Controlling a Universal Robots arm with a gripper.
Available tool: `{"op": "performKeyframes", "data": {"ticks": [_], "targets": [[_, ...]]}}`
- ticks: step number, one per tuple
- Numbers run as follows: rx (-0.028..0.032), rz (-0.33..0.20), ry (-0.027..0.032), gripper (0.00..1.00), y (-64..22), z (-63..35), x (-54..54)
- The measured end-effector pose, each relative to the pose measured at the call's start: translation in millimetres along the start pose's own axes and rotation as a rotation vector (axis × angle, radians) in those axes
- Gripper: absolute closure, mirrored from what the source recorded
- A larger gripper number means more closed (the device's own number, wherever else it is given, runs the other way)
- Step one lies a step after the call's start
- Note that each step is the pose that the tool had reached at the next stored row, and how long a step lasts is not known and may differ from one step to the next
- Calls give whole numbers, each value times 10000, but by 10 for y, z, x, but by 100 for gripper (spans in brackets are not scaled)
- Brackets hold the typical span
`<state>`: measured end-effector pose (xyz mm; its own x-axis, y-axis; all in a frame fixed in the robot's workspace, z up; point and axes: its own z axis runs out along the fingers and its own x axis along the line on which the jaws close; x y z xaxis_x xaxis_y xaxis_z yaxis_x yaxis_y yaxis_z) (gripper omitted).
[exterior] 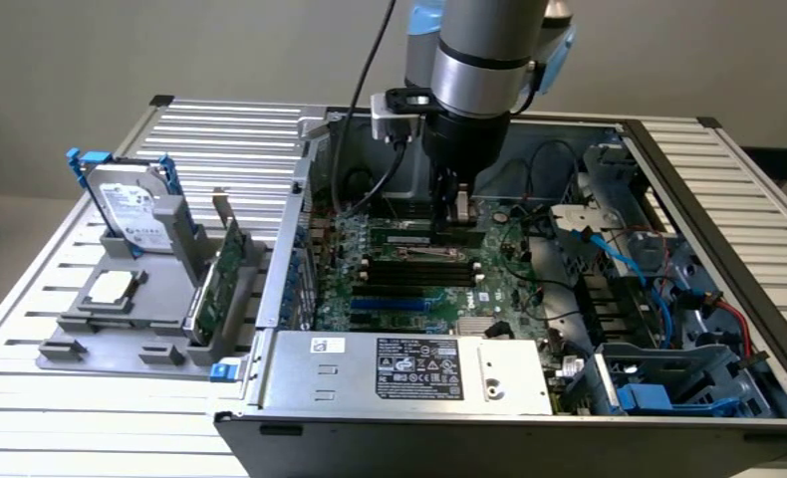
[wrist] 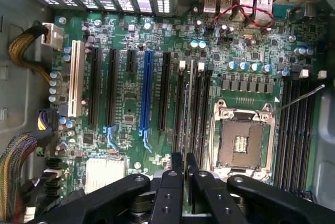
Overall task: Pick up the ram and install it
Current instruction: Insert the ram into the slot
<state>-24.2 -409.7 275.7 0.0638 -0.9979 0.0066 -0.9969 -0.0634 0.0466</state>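
Thin ram edge-on over motherboard

Open computer case lying on a slatted metal counter, motherboard exposed inside. Silver power supply along the near edge. At the exterior view's left, grey stand carrying an upright hard drive and a green expansion card. On the board: blue slot, metal-framed CPU socket.

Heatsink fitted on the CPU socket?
No, the CPU socket lies bare in the wrist view, its metal frame and centre exposed.
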Motion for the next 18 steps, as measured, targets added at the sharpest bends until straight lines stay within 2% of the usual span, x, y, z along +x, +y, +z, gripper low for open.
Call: {"op": "performKeyframes", "data": {"ticks": [18], "targets": [[0,1,0,86,-15,326,2]]}}
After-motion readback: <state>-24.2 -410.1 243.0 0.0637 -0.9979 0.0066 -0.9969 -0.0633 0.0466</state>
